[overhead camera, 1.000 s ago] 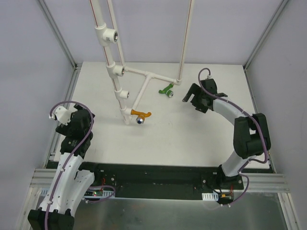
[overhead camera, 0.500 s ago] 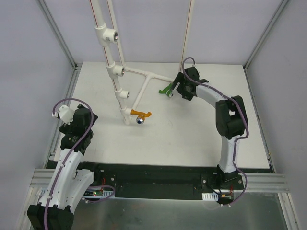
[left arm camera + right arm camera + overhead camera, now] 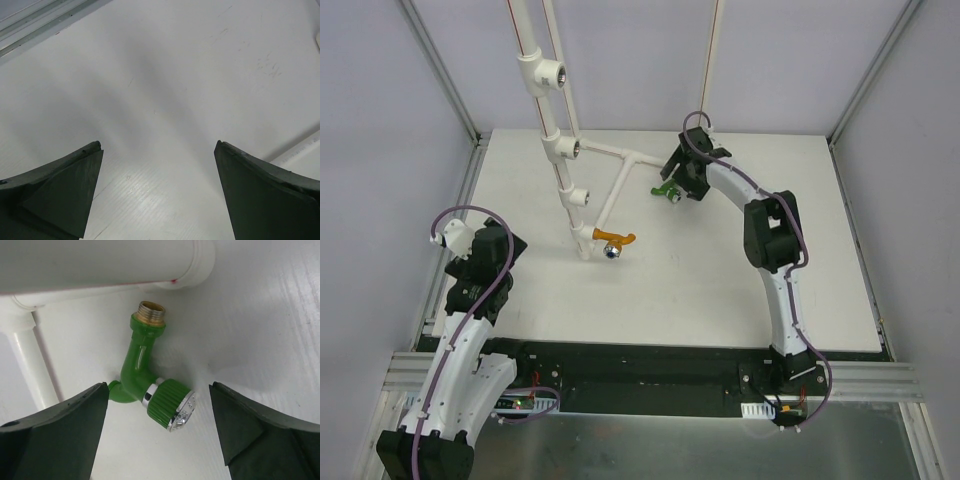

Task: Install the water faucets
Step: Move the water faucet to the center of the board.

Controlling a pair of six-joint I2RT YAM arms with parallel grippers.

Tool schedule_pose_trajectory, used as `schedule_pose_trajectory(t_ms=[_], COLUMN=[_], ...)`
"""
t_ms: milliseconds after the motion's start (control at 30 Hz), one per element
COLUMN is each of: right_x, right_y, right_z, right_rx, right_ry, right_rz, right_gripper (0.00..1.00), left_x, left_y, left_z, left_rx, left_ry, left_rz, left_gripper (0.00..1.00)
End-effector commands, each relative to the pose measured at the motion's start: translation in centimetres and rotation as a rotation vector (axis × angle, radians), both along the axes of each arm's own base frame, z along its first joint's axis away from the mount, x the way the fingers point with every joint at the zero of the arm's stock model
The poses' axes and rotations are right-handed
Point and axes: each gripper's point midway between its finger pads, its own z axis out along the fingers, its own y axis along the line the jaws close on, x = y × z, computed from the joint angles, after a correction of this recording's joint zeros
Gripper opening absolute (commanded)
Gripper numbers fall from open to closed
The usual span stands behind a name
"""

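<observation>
Grey walls (image 3: pixel 380 150) close in your white desk (image 3: pixel 740 270) on three sides, and a metal frame rail (image 3: pixel 460 185) runs along its left edge.

At the far left, your left arm (image 3: pixel 470 300) sits folded near that rail, well apart from both taps. Its jaws stand wide apart. In the left wrist view the two dark fingers (image 3: pixel 55 195) frame only bare desk and hold nothing.

Look right and you reach the white pipe stand (image 3: pixel 552 110), which rises from the desk and carries three tee fittings (image 3: pixel 542 72) with metal threaded holes facing right. At its foot the orange faucet (image 3: pixel 613 238) is fitted into a fourth tee, with its silver round end toward you.

Further right, the green faucet (image 3: pixel 667 188) lies on the desk just beside the low horizontal pipe (image 3: pixel 655 160). In the right wrist view you see its brass threaded end (image 3: pixel 151 311) pointing at that pipe and its ribbed knob (image 3: pixel 172 409), with a shiny face, nearer the camera.

Your right arm (image 3: pixel 770 230) reaches in from the right side, and its jaws hang over the green faucet. They are apart, with one dark finger (image 3: pixel 55 435) on each side of the tap. The tap sits in the gap, not gripped, and its lever end lies just beside the finger at the left of that view.
</observation>
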Motion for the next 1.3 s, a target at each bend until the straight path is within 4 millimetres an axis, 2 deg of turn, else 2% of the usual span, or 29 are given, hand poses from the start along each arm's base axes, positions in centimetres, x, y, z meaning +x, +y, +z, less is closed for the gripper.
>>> schedule_pose_trajectory(t_ms=[0,333,500,667,733,833,933,1167,1267], right_x=[-0.3,-1.6,-3.4,-5.7,-6.9,-8.6,-11.1,-16.7,-19.2], right_y=[0.2,0.6,0.8,0.2,-0.2,-1.1,-1.9,-2.9,-3.3], right_z=[0.2,-1.7,-2.4,-3.1,-3.3,-3.1,-3.5,-3.7,-3.0], right_rx=[-0.042,-0.186,-0.236,-0.262,-0.261,-0.26,-0.271,-0.274,-0.275], right_ry=[0.064,0.123,0.153,0.183,0.192,0.195,0.213,0.23,0.22], right_rz=[-0.042,-0.001,0.033,0.051,0.06,0.064,0.083,0.162,0.207], right_gripper=[0.89,0.88,0.79,0.67,0.64,0.62,0.6,0.58,0.58], left_x=[0.3,0.4,0.4,0.4,0.3,0.1,-0.6,-4.0,-5.4], left_y=[-0.4,-0.7,-1.1,-1.7,-2.1,-2.9,-3.7,-5.3,-7.0], left_z=[0.6,0.5,0.3,0.2,0.2,0.5,1.1,1.7,1.7], left_rx=[-0.005,-0.017,-0.03,-0.051,-0.067,-0.086,-0.114,-0.203,-0.254], left_ry=[-0.001,0.003,0.004,0.0,-0.005,-0.023,-0.048,-0.011,0.019], left_rz=[-0.026,-0.04,-0.053,-0.082,-0.105,-0.157,-0.199,-0.262,-0.352], left_gripper=[1.0,1.0,0.97,0.94,0.93,0.99,0.99,0.99,0.98])
